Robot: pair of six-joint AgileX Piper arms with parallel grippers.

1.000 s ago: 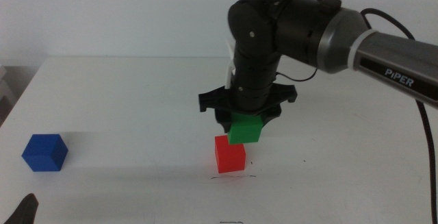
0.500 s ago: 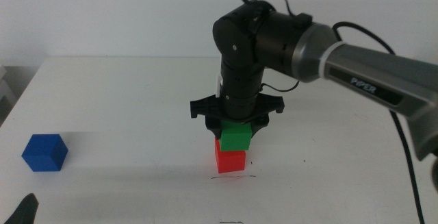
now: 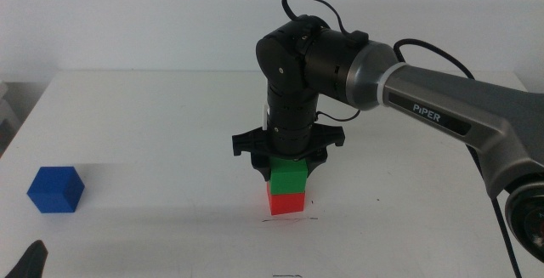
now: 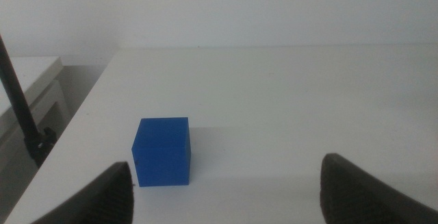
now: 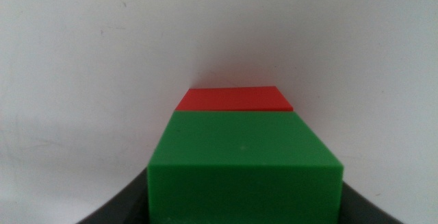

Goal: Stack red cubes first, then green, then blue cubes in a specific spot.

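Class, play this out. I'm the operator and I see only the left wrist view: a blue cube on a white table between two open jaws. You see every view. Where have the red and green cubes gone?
Observer: In the middle view, the green cube sits squarely on the red cube, far to the right of your blue cube.
Operator: Is anything holding that stack?
Observer: Yes. The right gripper comes down from above, with its jaws closed on the green cube's sides.
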